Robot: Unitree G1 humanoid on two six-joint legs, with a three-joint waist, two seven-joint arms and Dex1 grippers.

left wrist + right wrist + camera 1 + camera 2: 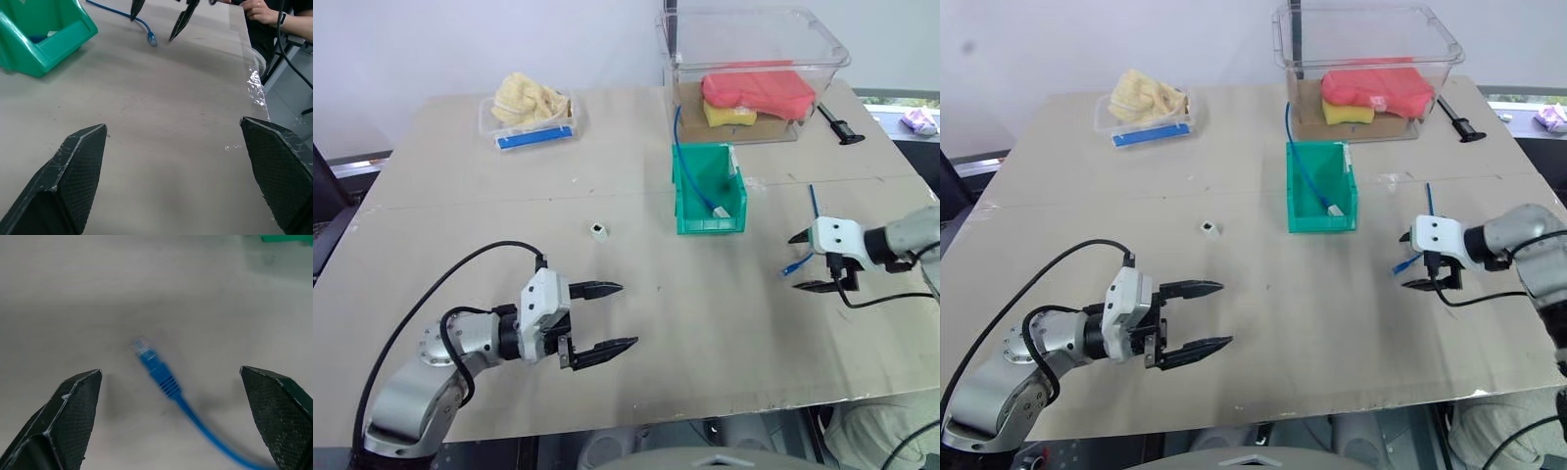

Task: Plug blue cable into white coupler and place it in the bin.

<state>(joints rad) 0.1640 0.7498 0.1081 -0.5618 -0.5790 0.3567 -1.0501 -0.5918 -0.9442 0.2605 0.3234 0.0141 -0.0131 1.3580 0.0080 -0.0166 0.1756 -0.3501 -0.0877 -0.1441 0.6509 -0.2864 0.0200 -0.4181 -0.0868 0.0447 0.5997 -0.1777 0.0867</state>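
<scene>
L gripper [605, 317] low over table [705, 333], jaws wide, holding nothing. White coupler [598, 231] loose on table, mid-left, apart from both grippers. Green bin [708, 189] centre, w/ a blue cable end inside. R gripper [813, 261] jaws wide, poised over blue cable [159, 372] plug end lying on table, not gripping.

Both arms are rounded silver-grey metal links with black joints; each wrist carries a white block housing; the left claw [599, 320] and right claw [812, 261] each have two black tapered fingers with cross-hatched inner pads; thick black cables loop from each wrist.
</scene>
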